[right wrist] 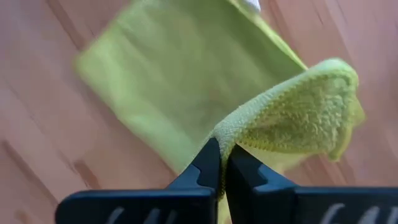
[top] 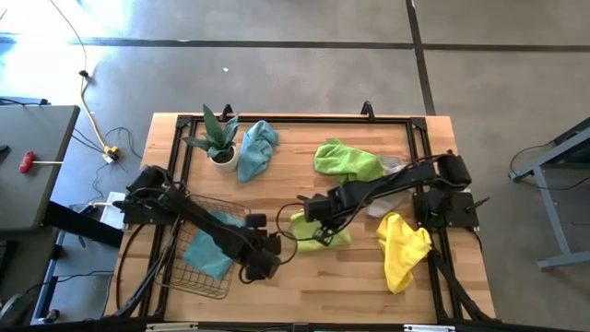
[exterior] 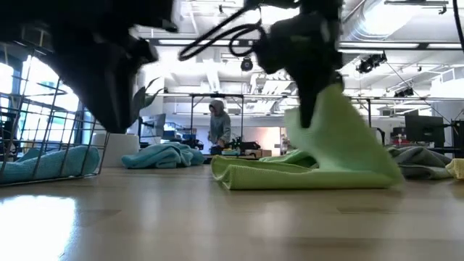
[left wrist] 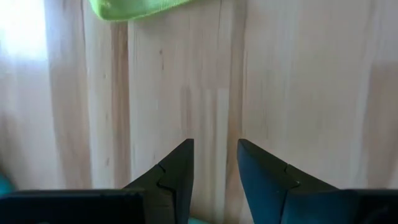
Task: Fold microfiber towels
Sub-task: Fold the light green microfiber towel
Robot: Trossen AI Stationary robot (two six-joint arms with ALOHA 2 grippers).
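A lime green microfiber towel (top: pixel 324 232) lies mid-table, and one part of it is raised under my right gripper (top: pixel 320 231), which is shut on it. In the low view that gripper (exterior: pixel 308 116) holds the cloth (exterior: pixel 341 145) up like a tent, while the remainder (exterior: pixel 290 174) lies flat on the wood. My left gripper (top: pixel 261 269) hangs open over bare table near the front, left of the towel. The left wrist view shows nothing between its fingers (left wrist: pixel 214 168), and the green towel's edge (left wrist: pixel 137 7) lies farther off. My right gripper pinches the towel's stitched edge (right wrist: pixel 249 134) between its two fingers, where the cloth curls over on itself. The fingers come from above, pointing down. The held part is lifted clear and slopes down slack to the lower part (exterior: pixel 290 174), which rests on the table.
A potted plant (top: pixel 217 138) and a teal towel (top: pixel 256 149) sit at the far left. A wire basket (top: pixel 198 272) holds another teal towel (top: pixel 210 247). A second lime towel (top: pixel 346 159), a grey one (top: pixel 383 205) and a yellow one (top: pixel 403 251) lie on the right. A person (exterior: pixel 217 127) stands in the room behind.
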